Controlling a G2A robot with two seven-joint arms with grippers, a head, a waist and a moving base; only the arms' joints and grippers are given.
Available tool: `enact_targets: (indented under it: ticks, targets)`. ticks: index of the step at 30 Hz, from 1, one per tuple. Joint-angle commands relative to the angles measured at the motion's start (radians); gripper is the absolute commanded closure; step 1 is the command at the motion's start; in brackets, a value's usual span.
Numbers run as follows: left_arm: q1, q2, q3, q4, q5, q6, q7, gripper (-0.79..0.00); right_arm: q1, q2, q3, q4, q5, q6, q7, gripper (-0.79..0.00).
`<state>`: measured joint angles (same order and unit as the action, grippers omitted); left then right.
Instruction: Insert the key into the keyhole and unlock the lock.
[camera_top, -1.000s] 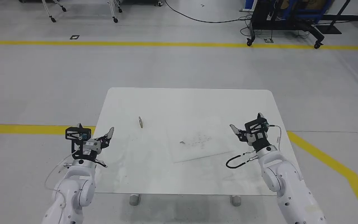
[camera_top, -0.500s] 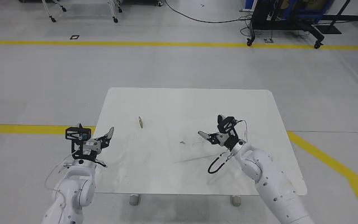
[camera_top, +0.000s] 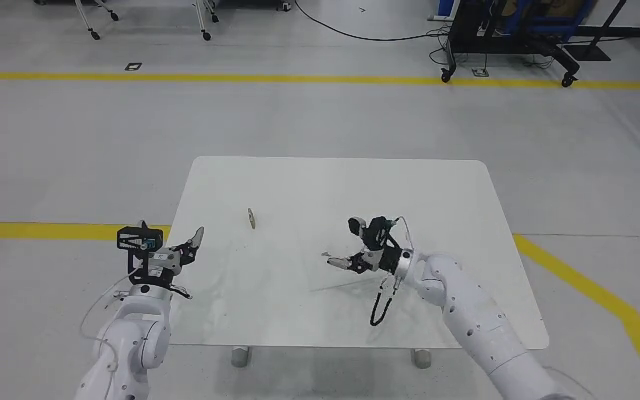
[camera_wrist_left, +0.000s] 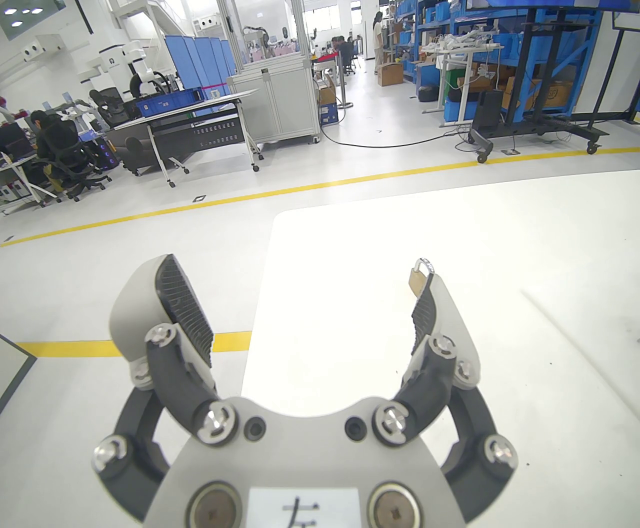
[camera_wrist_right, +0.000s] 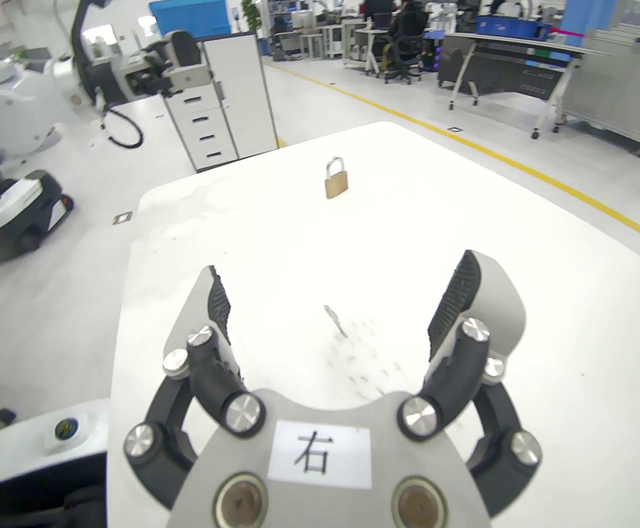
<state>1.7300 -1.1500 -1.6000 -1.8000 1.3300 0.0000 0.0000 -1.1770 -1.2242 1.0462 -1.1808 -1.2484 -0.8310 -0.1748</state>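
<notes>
Left hand (camera_top: 170, 240): parked off the left edge of the bench (camera_top: 330, 185), level with its near half. Jaws spread wide, nothing between them. It has held this spot for the last second. In the left wrist view the hand (camera_wrist_left: 300, 295) faces across the bench top (camera_wrist_left: 450, 225), with the lock (camera_wrist_left: 419, 281) showing just past one fingertip, though well apart from it.

Lock (camera_top: 251, 217): small brass padlock standing upright on the left half of the bench, shackle closed as far as can be told. No shift in the last second. From the right wrist it (camera_wrist_right: 336, 181) lies farther across the bench (camera_wrist_right: 250, 225), beyond the key.

Key (camera_top: 325, 254): small, pale, flat on the bench near the middle, at the edge of a scuffed patch (camera_wrist_right: 370, 360). It has not moved either. Well apart from the lock.

Right hand (camera_top: 345, 243): this is the change. A second ago it sat by the right edge of the bench; half a second ago it was partway in; now it is at the middle, with the key just beside it. Jaws spread wide, holding nothing. In the right wrist view the hand (camera_wrist_right: 342, 280) frames the key (camera_wrist_right: 335, 320) between its two pads, not touching it.

Reading: the approach to the key looks nearly done. The grasp is not yet made. The key lies flat and thin, so it could slide or slip free when the jaws close. Insertion and turning remain.
</notes>
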Motion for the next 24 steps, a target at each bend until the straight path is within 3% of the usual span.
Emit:
enact_targets:
  ticks: [1, 4, 11, 13, 18, 19, 23, 24]
  targets:
    - [0.000, 0.000, 0.000, 0.000, 0.000, 0.000, 0.000, -0.785, 0.044, -0.003, -0.032, 0.043, -0.036, -0.090, -0.011, -0.785]
    - [0.000, 0.000, 0.000, 0.000, 0.000, 0.000, 0.000, -0.785, 0.121, -0.013, -0.082, 0.120, -0.085, -0.181, -0.027, -0.785]
    - [0.000, 0.000, 0.000, 0.000, 0.000, 0.000, 0.000, -0.785, 0.277, -0.046, -0.226, 0.259, -0.206, -0.181, -0.038, -0.785]
    - [0.000, 0.000, 0.000, 0.000, 0.000, 0.000, 0.000, -0.785, 0.312, -0.059, -0.258, 0.299, -0.223, -0.181, -0.038, -0.714]
    - [0.000, 0.000, 0.000, 0.000, 0.000, 0.000, 0.000, -0.785, 0.371, -0.086, -0.321, 0.365, -0.288, -0.165, -0.060, -0.683]
    - [0.000, 0.000, 0.000, 0.000, 0.000, 0.000, 0.000, -0.785, 0.380, -0.089, -0.327, 0.381, -0.297, -0.152, -0.066, -0.665]
    - [0.000, 0.000, 0.000, 0.000, 0.000, 0.000, 0.000, -0.785, 0.407, -0.104, -0.355, 0.435, -0.324, -0.134, -0.086, -0.413]
    - [0.000, 0.000, 0.000, 0.000, 0.000, 0.000, 0.000, -0.785, 0.415, -0.107, -0.362, 0.446, -0.334, -0.133, -0.091, -0.382]
